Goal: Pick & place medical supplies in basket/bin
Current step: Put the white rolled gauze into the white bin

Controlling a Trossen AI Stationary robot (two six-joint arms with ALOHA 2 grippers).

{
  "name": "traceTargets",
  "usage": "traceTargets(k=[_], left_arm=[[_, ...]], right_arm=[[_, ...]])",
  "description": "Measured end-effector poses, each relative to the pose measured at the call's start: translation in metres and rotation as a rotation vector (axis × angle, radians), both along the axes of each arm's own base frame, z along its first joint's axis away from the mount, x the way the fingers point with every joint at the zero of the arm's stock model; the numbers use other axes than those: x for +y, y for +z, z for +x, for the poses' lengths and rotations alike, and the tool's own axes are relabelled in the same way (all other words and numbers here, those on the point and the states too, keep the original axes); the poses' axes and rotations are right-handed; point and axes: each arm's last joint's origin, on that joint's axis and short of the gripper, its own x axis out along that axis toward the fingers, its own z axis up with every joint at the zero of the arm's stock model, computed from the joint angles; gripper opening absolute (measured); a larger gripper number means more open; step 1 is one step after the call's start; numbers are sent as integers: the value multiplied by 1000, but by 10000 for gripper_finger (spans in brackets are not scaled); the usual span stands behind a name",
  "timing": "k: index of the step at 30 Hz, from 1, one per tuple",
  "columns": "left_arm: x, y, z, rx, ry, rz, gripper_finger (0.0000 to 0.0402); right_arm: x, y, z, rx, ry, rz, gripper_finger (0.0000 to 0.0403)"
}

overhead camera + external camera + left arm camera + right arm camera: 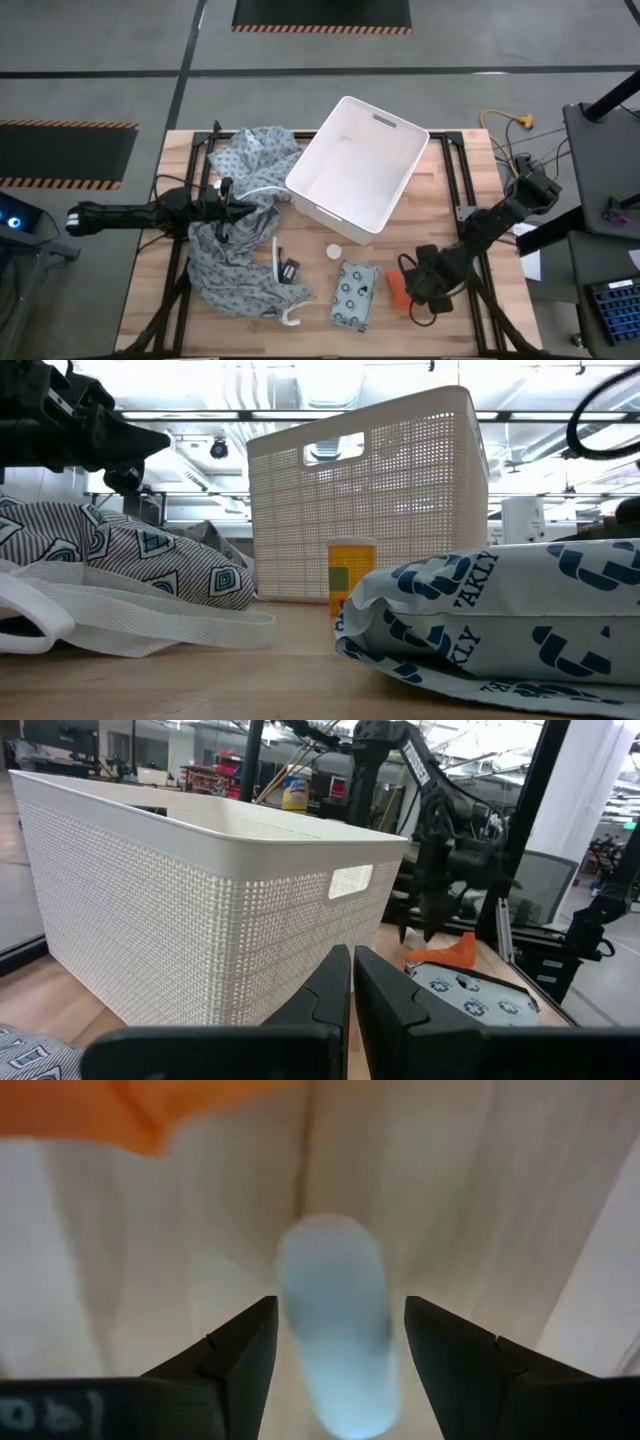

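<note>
The white perforated bin (352,172) stands at the table's far middle. Near its front lie a pale teal packet with dark rings (353,295) and an orange item (397,290). In the low view a small amber bottle (350,575) stands upright before the bin (370,500). My right gripper (418,287) is low over the table beside the orange item, open, its fingers on either side of a short white cylinder (335,1340) standing upright on the wood. My left gripper (352,990) is shut, hovering over the patterned cloth left of the bin. My right gripper comes from above, pointing down, with one finger (240,1355) close against the white cylinder's side and the other a little apart. Whether either finger touches it, I cannot tell. The cylinder stands on the table.
A grey patterned cloth (240,250) with white straps (285,300) covers the table's left half. A small black object (290,268) lies by it. Black frame bars run along the table's left and right edges. Bare wood shows between the bin and the near edge.
</note>
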Motion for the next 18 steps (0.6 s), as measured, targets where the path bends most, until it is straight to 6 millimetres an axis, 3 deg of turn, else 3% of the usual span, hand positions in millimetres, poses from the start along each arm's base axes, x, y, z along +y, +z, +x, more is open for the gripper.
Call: traceTargets(k=[5, 11, 18], left_arm=[[0, 0, 0, 0, 0, 0, 0], [0, 0, 0, 0, 0, 0, 0], [0, 0, 0, 0, -1, 0, 0]], right_arm=[[2, -10, 2, 37, 4, -33, 201], [3, -5, 4, 22, 3, -19, 130], [4, 47, 18, -135, -59, 131, 46]])
